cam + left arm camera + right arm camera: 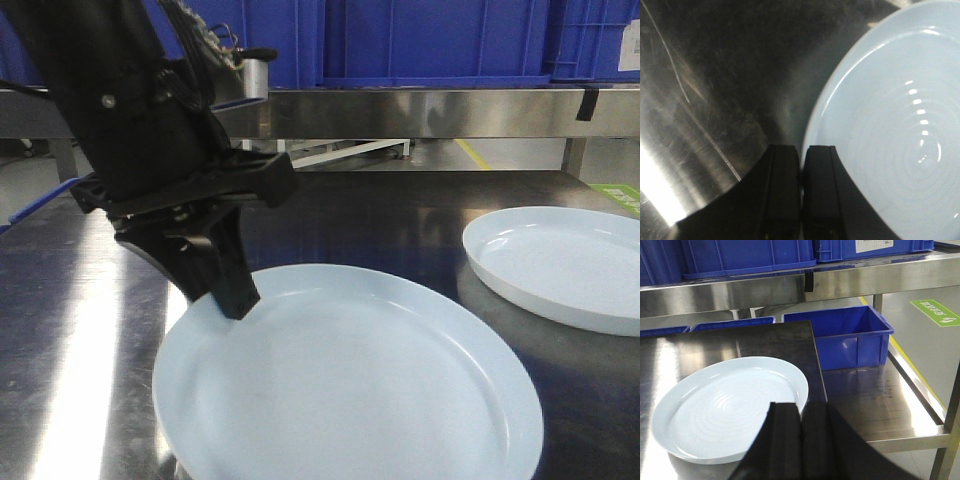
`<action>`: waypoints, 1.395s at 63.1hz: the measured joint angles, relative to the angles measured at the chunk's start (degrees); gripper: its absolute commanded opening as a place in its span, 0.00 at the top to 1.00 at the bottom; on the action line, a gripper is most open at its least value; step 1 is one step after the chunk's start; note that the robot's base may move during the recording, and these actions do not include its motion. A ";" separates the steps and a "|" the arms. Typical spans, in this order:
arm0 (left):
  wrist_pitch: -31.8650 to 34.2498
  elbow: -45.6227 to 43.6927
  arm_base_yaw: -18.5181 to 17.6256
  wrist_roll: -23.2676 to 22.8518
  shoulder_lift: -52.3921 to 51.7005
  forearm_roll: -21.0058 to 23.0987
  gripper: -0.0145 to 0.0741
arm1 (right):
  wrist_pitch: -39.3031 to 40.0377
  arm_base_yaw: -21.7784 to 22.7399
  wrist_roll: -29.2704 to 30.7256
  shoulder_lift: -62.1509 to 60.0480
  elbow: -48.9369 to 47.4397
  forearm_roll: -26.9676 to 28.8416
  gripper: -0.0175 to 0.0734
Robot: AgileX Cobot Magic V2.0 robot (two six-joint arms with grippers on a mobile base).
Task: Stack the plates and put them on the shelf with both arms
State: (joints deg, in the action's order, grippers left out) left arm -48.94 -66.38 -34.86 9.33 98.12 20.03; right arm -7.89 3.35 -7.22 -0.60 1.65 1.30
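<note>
Two plates are being stacked: the near plate (360,390) is being pinched at its rim by the left gripper (801,150), the right gripper (801,407) being held closed and empty beside the far plate (730,405) on the table (690,347); lifting across is judged next.

You had, under the left pincer (235,300), a dark reflective steel tabletop (400,215), glare (80,350) banding it to that pincer's left. Beyond and above: blue crates (430,40). Right of the right pincer (801,407): an open blue bin (850,340), grey floor (925,355), a yellow line (472,154), a green floor marking (935,311).
</note>
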 measured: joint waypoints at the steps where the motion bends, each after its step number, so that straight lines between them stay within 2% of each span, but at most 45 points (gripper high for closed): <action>1: -0.07 0.00 0.00 0.00 0.02 0.00 0.65 | 0.00 0.00 0.00 0.00 0.00 0.00 0.75; 13: 0.33 0.00 0.00 0.22 0.33 0.24 0.46 | 0.00 0.00 0.00 0.00 0.00 0.00 0.75; 20: 0.33 0.00 0.00 0.22 0.33 0.24 0.38 | 0.00 0.00 0.00 0.00 0.00 0.00 0.75; 33: 0.62 0.00 0.00 0.22 -3.58 0.12 0.37 | 0.00 0.00 0.00 0.00 0.00 0.00 0.75; 39: 1.11 0.00 0.00 -0.26 -8.45 -2.05 0.37 | 0.00 0.00 0.00 0.00 0.00 0.00 0.75; 48: 2.88 0.00 0.00 -4.28 -18.12 -10.60 0.43 | 0.11 0.00 0.00 0.00 0.00 0.00 0.75; 57: 5.16 1.77 0.00 -10.18 -29.18 -22.82 0.56 | 0.82 0.00 0.00 0.00 0.00 0.00 0.75; 63: 5.96 5.63 0.00 -14.88 -36.68 -29.88 0.64 | 0.82 0.00 0.00 0.00 0.00 0.00 0.75; 73: 9.72 17.26 0.00 -24.54 -50.32 -40.68 0.74 | 0.82 0.00 0.00 0.00 0.00 0.00 0.75; 81: 13.21 26.63 0.00 -29.50 -59.54 -44.80 0.74 | 0.91 0.00 0.00 0.00 0.00 0.00 0.75; 88: 15.27 33.18 0.00 -32.18 -66.82 -45.67 0.74 | 1.04 0.00 0.00 0.00 0.00 0.00 0.75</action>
State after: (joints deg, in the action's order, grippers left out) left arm -33.68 -33.20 -34.86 -22.85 31.30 -25.64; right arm -6.85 3.35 -7.22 -0.60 1.65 1.30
